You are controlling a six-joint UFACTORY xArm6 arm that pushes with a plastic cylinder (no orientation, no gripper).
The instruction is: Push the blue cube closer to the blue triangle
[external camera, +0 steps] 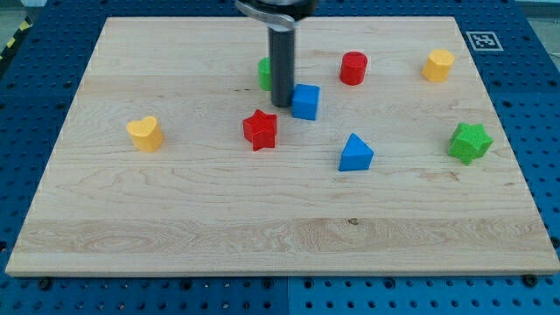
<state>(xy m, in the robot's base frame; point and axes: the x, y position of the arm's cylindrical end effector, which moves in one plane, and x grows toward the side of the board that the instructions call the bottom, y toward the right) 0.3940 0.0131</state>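
The blue cube (305, 101) sits near the middle of the wooden board (175, 210). The blue triangle (354, 153) lies below it and to its right, a short gap away. My dark rod comes down from the view's top, and my tip (282, 105) rests on the board right against the blue cube's left side.
A red star (260, 129) lies just below and left of my tip. A green block (264, 72) is partly hidden behind the rod. A red cylinder (353, 67), a yellow block (438, 65), a green star (470, 142) and a yellow heart (145, 133) stand farther off.
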